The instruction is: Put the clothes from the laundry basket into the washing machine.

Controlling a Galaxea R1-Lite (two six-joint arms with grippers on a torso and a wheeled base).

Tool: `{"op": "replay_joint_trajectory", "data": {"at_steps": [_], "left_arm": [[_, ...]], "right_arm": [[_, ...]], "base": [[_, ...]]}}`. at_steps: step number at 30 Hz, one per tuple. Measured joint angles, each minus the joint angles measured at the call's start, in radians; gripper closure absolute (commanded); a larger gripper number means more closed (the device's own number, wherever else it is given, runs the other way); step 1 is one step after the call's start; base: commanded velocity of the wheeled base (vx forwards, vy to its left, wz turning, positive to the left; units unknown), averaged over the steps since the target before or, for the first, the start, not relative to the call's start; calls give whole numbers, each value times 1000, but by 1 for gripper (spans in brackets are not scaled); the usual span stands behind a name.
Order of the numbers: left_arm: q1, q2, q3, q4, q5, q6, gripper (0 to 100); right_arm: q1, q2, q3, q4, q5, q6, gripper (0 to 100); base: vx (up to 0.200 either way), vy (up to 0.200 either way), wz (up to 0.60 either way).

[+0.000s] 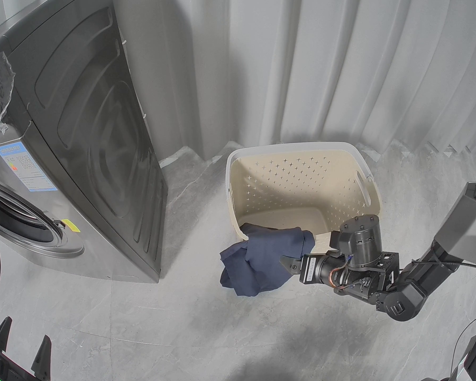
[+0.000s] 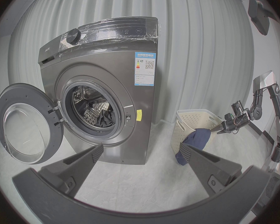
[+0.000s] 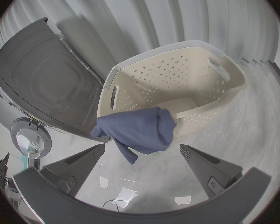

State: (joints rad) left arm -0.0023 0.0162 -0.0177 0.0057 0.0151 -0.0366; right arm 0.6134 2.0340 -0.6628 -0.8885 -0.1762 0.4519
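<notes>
Laundry basket [image 1: 301,147]: navy cloth [image 1: 262,260] over rim | washing machine [image 2: 143,131]: dark cloth [image 2: 105,118] inside

A white pleated curtain [image 1: 328,54] hangs across the upper middle and upper right of the head view, reaching down to the floor. The pale grey, marble-patterned floor [image 1: 169,324] spreads over the lower half. A thin cable [image 3: 115,203] lies on it.

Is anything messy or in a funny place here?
Yes. A dark blue garment hangs over the near rim of the laundry basket. Most of it droops outside the basket instead of lying inside.
</notes>
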Motion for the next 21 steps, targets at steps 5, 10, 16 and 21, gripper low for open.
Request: {"op": "replay_joint_trajectory", "data": {"at_steps": [5,10,16,21], "left_arm": [[0,0,0,0,0,0,0],[0,0,0,0,0,0,0],[0,0,0,0,0,1,0],[0,0,0,0,0,2,0]], "right_arm": [[19,39,-33,0,1,4,0],[28,78,-70,-6,2,27,0],[34,126,-117,-11,9,48,0],[40,163,-156,-17,12,64,0]], "base": [[0,0,0],[0,0,0],[0,0,0],[0,0,0]]}}
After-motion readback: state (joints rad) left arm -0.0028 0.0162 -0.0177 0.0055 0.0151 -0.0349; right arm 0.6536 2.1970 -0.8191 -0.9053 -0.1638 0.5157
